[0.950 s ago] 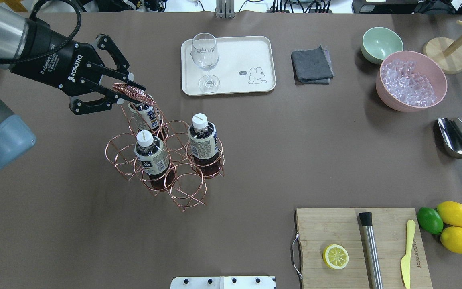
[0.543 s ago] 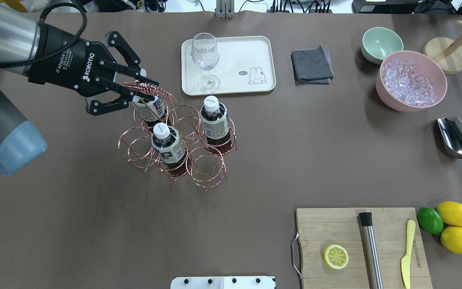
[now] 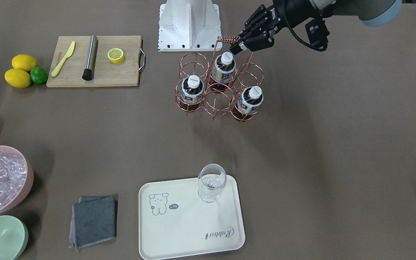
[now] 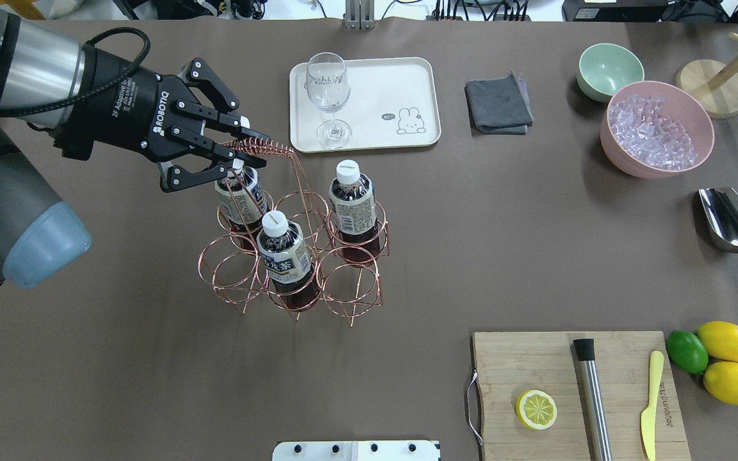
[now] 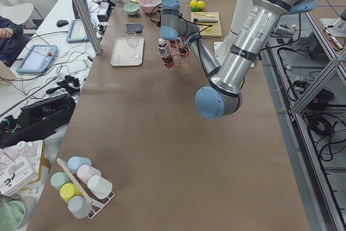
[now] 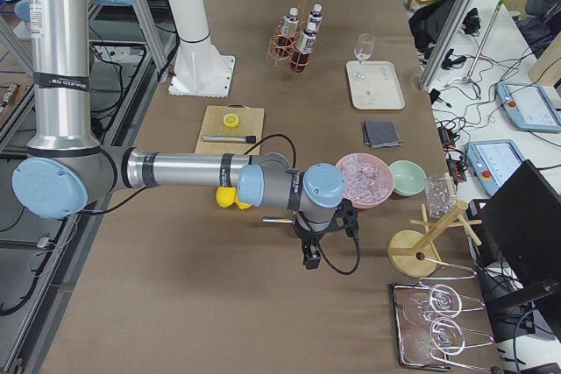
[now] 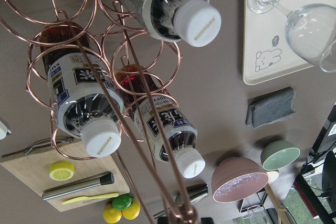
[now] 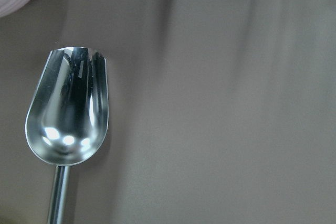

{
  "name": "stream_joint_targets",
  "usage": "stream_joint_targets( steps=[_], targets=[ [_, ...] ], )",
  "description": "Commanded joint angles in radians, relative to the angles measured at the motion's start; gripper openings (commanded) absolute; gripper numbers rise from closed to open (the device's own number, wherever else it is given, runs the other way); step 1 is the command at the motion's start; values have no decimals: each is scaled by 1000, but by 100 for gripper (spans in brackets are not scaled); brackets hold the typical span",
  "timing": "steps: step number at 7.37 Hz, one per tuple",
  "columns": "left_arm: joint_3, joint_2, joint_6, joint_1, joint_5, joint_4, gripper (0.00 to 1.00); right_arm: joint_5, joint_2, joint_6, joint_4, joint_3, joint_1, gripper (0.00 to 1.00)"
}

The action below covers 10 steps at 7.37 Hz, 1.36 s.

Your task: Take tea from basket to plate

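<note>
The left gripper [image 4: 248,148] clamps its jaws on the coiled handle of the copper basket [image 4: 268,148], and three tea bottles [image 4: 284,259] stand in its rings just below. Beyond the fingertips lies the plate [image 4: 401,89]. The right gripper [image 6: 308,256] holds its jaws wide open.

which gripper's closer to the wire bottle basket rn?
Left. The left gripper is clamped on the wire basket's coiled handle. The right gripper is far off at the table's other end, above the metal scoop.

Copper wire basket [image 4: 273,150], white-capped, white-and-blue-labelled red-brown tea [image 4: 287,259], cream plate [image 4: 382,83] with small bear drawing.
</note>
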Motion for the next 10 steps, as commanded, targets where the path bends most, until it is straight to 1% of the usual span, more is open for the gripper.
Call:
stream_joint_targets(
  steps=[1,3,5,6,8,9,10],
  targets=[
    [1,-3,-198,31,48,-54,0,5,14,0,-9,14,0,100],
    [1,-3,-273,78,92,-78,0,-1,10,-11,-7,13,0,100],
    [1,-3,-307,140,175,-136,0,-1,10,-8,-12,11,0,100],
    [1,-3,-324,166,204,-144,0,2,11,-8,-12,14,2,100],
    [1,6,-382,250,328,-228,0,6,-1,-2,-13,27,2,100],
    [1,4,-389,253,341,-233,0,9,-9,-2,-12,34,0,100],
    [11,6,-427,261,364,-269,0,16,-13,-2,-13,46,0,100]
  ],
)
